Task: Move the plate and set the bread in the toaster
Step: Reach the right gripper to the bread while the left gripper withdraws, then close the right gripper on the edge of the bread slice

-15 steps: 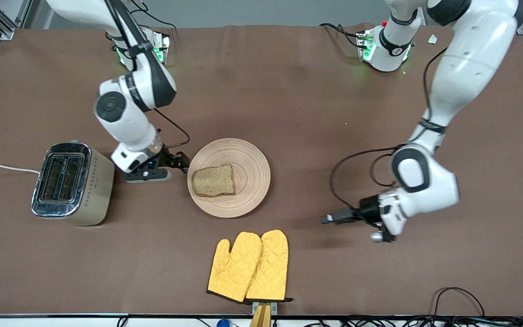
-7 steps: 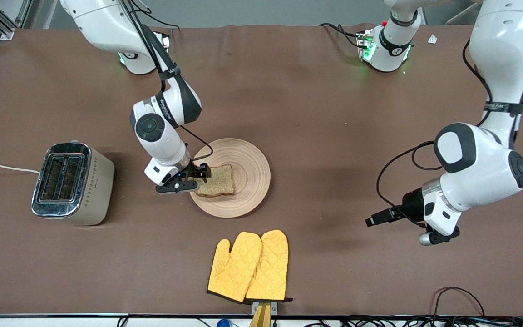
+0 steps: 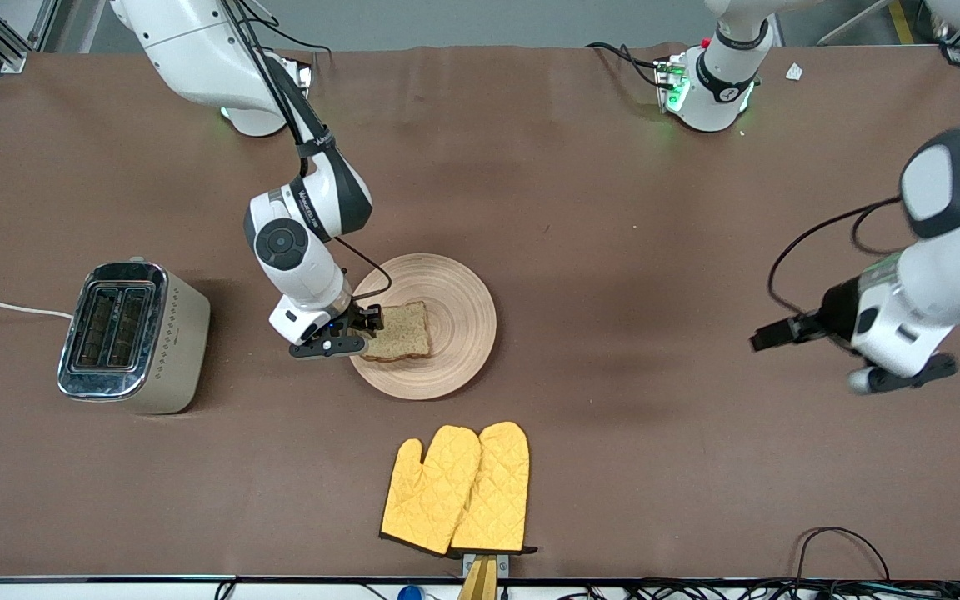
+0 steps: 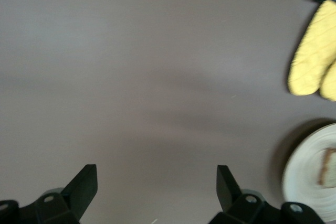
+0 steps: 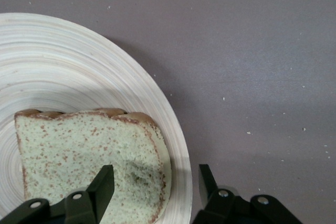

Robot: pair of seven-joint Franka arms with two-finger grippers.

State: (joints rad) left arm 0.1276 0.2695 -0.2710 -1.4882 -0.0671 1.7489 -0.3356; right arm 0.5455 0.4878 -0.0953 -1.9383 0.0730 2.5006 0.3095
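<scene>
The wooden plate point(image 3: 455, 287) lies mid-table with the bread point(image 3: 401, 332) on it, on the side toward the toaster point(image 3: 134, 333). My right gripper point(image 3: 363, 327) is open and low at the plate's rim on that side. In the right wrist view the gripper point(image 5: 155, 177) has one finger over the bread point(image 5: 79, 145) and the other outside the plate point(image 5: 79, 61), with the bread's edge and the rim between them. My left gripper point(image 3: 905, 377) is open and empty over bare table at the left arm's end, also in its wrist view point(image 4: 156, 174).
A pair of yellow oven mitts point(image 3: 459, 487) lies nearer the front camera than the plate, also in the left wrist view point(image 4: 312, 61). The toaster's white cord point(image 3: 5, 307) runs off the right arm's end of the table. The left wrist view shows the plate point(image 4: 304, 171) too.
My right gripper moved from beside the toaster to the plate's rim at the bread. My left arm swung away from the plate toward its own end of the table.
</scene>
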